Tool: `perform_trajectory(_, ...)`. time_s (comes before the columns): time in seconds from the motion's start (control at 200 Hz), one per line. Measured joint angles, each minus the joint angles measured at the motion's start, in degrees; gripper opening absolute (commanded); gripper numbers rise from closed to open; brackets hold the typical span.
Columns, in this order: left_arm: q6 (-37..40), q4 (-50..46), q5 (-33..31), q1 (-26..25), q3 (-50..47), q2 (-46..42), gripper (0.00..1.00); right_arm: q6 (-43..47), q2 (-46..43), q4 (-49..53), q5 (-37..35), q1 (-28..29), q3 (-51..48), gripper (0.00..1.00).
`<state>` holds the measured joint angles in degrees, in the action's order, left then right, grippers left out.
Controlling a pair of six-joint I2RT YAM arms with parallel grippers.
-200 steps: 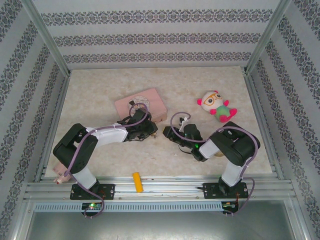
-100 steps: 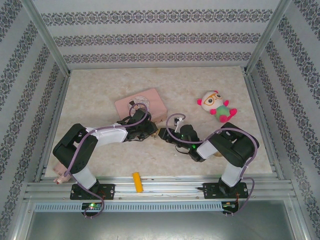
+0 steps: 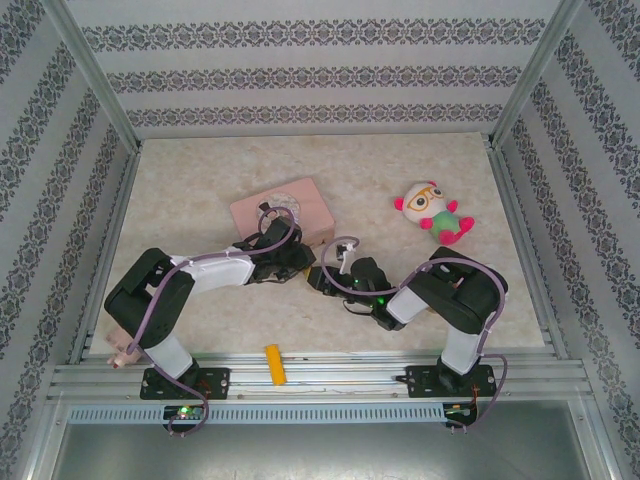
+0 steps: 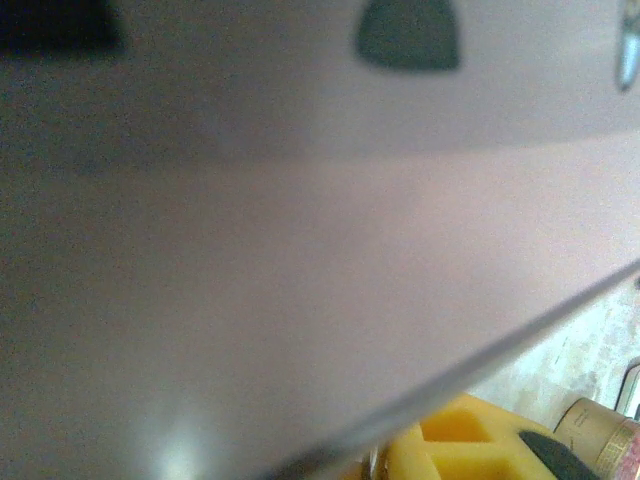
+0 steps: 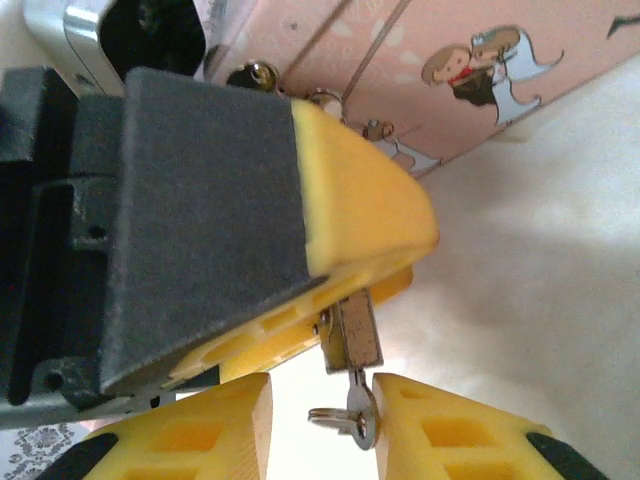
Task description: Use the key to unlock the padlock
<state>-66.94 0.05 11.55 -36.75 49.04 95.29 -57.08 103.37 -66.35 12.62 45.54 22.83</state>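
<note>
- just by pink tin's [image 3: 282,207] near edge: padlock [image 5: 352,335], pinched in left jaws.
- key [image 5: 360,412] sticks out of padlock's end facing away from tin.
- right jaws part spread either side of key; one pad [image 5: 440,430] touching it, other w/ a gap.

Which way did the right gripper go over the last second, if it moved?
Yes. In the top view the right gripper has shifted left, away from the plush doll, toward the pink tin.
</note>
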Motion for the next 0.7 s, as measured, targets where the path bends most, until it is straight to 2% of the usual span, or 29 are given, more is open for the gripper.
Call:
perform_trajectory(0.37,0.0,0.0,1.7,0.0,-0.1,-0.2,0.27,-0.7,0.0,-0.7,-2.1,-1.2,-0.5,0.31)
perform_trajectory(0.7,-0.2,0.1,1.9,0.4,-0.1,-0.3,0.34,-1.5,0.9,-2.0,-0.7,-1.9,0.2,0.25)
